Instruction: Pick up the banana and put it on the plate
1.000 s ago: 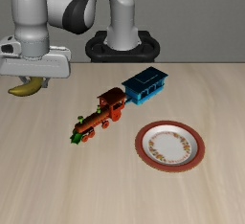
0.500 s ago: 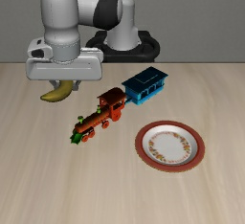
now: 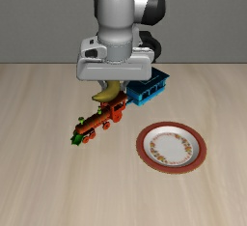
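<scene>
There is one banana (image 3: 107,95), yellow with a darker end. There is one plate (image 3: 174,146), white with a patterned reddish rim. There are two toy train pieces: one red-and-green steam locomotive (image 3: 97,122) and one blue wagon (image 3: 150,88). One robot arm (image 3: 122,13) carries one two-finger gripper (image 3: 114,87). One wooden tabletop (image 3: 39,172) lies beneath them all.

Banana (image 3: 108,95): yellow with darker brownish patches, pinched in my claw (image 3: 109,88), lifted, lying about level.
Banana's place: toward the exterior view's upper left of the plate, apart from it.
Plate (image 3: 142,145): round, white centre, reddish-brown rim, speckled ring inside it, lying flat and bare.
</scene>
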Available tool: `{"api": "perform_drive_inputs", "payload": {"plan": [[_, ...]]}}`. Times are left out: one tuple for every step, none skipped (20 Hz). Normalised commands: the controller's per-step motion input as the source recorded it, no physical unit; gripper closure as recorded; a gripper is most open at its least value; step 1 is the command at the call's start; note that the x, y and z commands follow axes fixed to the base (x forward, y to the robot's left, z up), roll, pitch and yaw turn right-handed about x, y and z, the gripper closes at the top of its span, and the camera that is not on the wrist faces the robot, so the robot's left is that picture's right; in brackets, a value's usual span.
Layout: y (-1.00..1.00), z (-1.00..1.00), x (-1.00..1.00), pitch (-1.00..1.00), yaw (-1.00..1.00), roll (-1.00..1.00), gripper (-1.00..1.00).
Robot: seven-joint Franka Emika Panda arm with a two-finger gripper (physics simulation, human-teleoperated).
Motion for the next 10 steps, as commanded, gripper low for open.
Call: {"api": "perform_drive_inputs", "payload": {"plan": [[1.00, 0.00, 0.00, 0.00, 0.00, 0.00, 1.00], [1.00, 0.00, 0.00, 0.00, 0.00, 0.00, 1.00], [1.00, 0.00, 0.00, 0.00, 0.00, 0.00, 1.00], [1.00, 0.00, 0.00, 0.00, 0.00, 0.00, 1.00], [1.00, 0.00, 0.00, 0.00, 0.00, 0.00, 1.00], [1.00, 0.00, 0.00, 0.00, 0.00, 0.00, 1.00], [1.00, 0.00, 0.00, 0.00, 0.00, 0.00, 1.00], [1.00, 0.00, 0.00, 0.00, 0.00, 0.00, 1.00], [1.00, 0.00, 0.00, 0.00, 0.00, 0.00, 1.00], [1.00, 0.00, 0.00, 0.00, 0.00, 0.00, 1.00]]}}
